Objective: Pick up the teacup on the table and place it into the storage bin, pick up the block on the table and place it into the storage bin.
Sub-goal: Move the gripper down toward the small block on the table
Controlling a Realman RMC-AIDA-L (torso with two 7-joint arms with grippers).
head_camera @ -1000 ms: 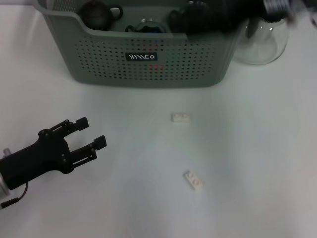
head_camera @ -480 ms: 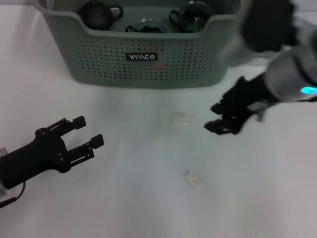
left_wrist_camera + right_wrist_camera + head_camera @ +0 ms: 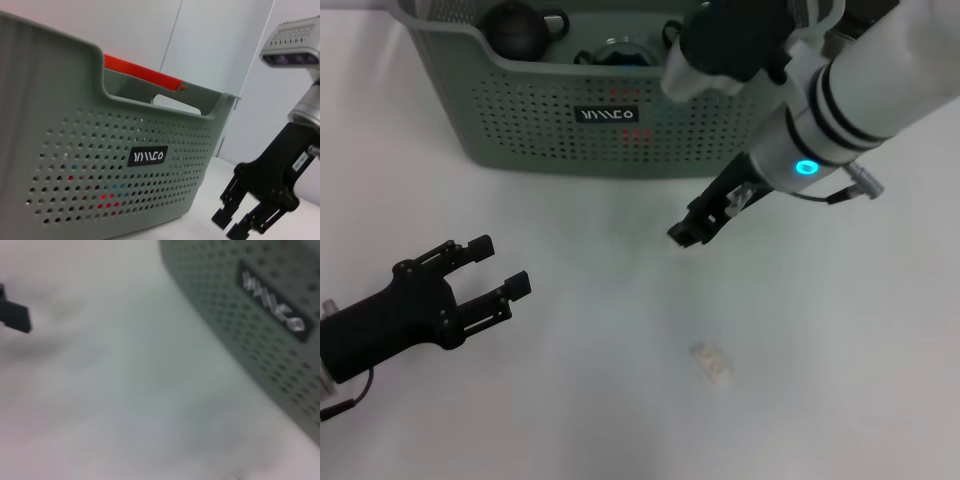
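The grey-green storage bin point(image 3: 550, 110) stands at the back of the white table; it also shows in the left wrist view point(image 3: 100, 150) and the right wrist view point(image 3: 280, 335). A dark teapot point(image 3: 515, 25) and a glass cup point(image 3: 615, 50) lie inside it. No teacup shows on the table. A small white block point(image 3: 712, 362) lies at front centre. My right gripper point(image 3: 692, 232) reaches down just in front of the bin, closed on a second white block, which it hides. It also shows in the left wrist view point(image 3: 232, 225). My left gripper point(image 3: 503, 264) is open and empty at the left.
The white right arm point(image 3: 840, 110) with a blue light crosses the bin's right end. The white table point(image 3: 570, 400) extends around the block. A black part point(image 3: 12, 315) shows at the edge of the right wrist view.
My right gripper has swung from above the bin down and leftward onto the upper block's spot, covering it. The left gripper has barely moved.
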